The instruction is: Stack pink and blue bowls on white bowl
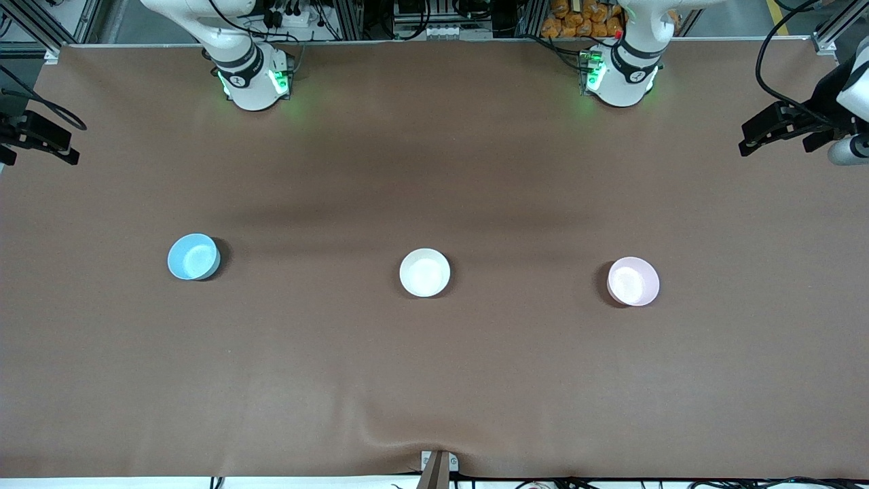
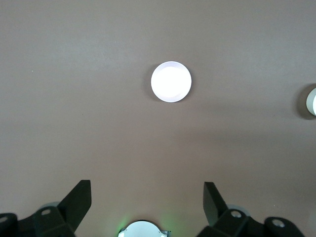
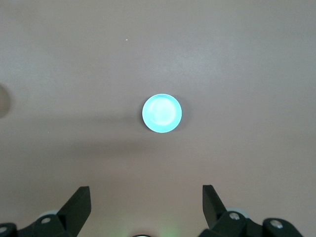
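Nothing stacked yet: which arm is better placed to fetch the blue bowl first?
Right. The blue bowl lies toward the right arm's end of the table, and the open right gripper hangs high above it. The left gripper overlooks the pink bowl.

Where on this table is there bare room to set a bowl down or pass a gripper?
Bare cloth lies between the blue bowl and white bowl, between the white bowl and pink bowl, and in the wide strip nearer the front camera. Nowhere is crowded. The left gripper and right gripper hang open, high up.

Robotics lab, aluminium framing (image 1: 41, 27), cables (image 1: 770, 61)
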Motion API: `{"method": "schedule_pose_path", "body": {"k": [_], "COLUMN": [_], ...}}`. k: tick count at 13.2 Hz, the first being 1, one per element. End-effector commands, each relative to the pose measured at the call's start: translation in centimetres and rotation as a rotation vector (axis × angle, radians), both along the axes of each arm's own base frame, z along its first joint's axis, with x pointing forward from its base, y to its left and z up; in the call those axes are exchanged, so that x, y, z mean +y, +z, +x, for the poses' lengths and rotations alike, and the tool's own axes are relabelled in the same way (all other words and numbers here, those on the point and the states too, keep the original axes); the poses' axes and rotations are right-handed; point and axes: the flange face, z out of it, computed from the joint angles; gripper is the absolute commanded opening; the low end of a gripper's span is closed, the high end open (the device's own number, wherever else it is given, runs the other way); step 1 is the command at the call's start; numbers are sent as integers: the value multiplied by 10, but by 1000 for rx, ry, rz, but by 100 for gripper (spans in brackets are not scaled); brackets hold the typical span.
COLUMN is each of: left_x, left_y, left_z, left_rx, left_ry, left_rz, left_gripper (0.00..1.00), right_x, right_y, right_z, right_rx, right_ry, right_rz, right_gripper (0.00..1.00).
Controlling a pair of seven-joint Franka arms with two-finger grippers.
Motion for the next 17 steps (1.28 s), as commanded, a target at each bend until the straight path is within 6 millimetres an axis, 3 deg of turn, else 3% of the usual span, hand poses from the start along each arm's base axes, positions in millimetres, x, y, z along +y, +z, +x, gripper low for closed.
{"method": "schedule_pose_path", "body": {"k": [1, 9, 14, 17], "left_x": [3, 4, 5, 20], "left_y": [-1, -41, -100, -156], "left_z": [-2, 4, 16, 23], "left_rx": [9, 28, 28, 7], "left_ry": [-13, -12, -10, 28], "left_rz": [7, 19, 18, 17], "left_gripper": [100, 100, 100, 100], "right_x": [-3, -3, -8, -10], "right_y": [0, 0, 0, 0], "right_z": [0, 0, -1, -1], "right_rx": [5, 5, 5, 7], "right_ry": [3, 3, -6, -11], "right_rz": [-9, -8, -8, -8], "right_gripper": [100, 100, 100, 100]}}
